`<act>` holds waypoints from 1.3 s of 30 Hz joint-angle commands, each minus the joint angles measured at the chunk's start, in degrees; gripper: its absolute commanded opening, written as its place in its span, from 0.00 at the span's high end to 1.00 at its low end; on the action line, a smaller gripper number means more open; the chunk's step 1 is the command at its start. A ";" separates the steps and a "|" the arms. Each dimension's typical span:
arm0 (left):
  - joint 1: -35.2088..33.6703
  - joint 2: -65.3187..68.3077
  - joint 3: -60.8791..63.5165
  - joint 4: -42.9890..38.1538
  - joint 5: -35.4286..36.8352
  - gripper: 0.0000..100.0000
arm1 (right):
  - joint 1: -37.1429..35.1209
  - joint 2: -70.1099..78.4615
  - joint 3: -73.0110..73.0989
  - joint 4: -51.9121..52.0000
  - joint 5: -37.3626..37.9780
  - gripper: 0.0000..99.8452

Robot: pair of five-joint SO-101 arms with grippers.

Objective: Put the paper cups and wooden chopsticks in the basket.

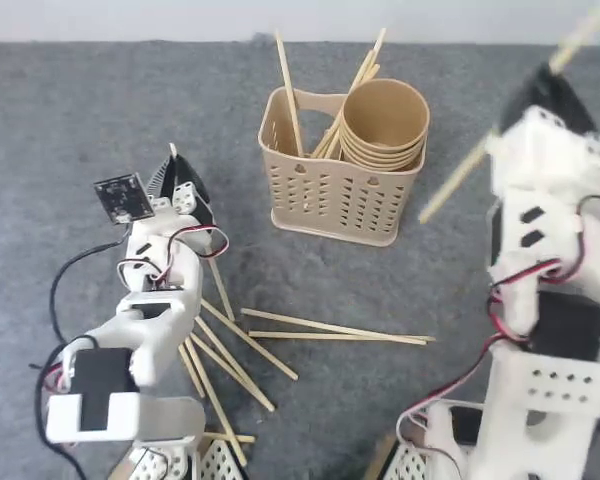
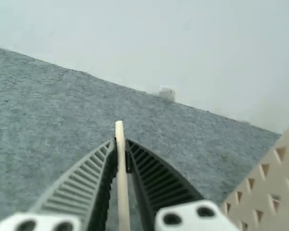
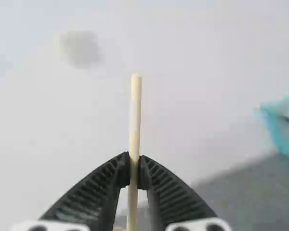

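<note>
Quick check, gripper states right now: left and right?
Left gripper: closed on a wooden chopstick.
Right gripper: closed on a second chopstick.

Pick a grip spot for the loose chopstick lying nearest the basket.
Grip the chopstick around mid-length, straight down from above, jaws closing across it. It lies flat on the carpet, and there a gap separates it from the neighbouring stick.
</note>
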 commanded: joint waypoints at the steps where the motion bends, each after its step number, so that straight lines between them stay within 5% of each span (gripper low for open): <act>1: 0.88 0.53 -0.04 -1.76 -0.35 0.99 | -6.46 1.27 -5.27 -10.95 -0.44 0.99; 5: 1.67 0.70 0.04 -1.67 -0.35 0.99 | -12.53 8.57 -10.64 -19.82 2.02 0.99; 16: 3.16 0.88 0.48 -1.49 -0.35 0.99 | -22.90 40.04 -36.04 -19.74 10.37 0.99; 31: 3.08 0.88 0.31 -1.49 -0.35 0.99 | -23.16 58.59 -42.73 -10.95 10.64 0.99; 39: 2.81 2.73 -1.98 1.05 -0.35 0.99 | -25.63 59.12 -42.73 4.53 3.52 0.99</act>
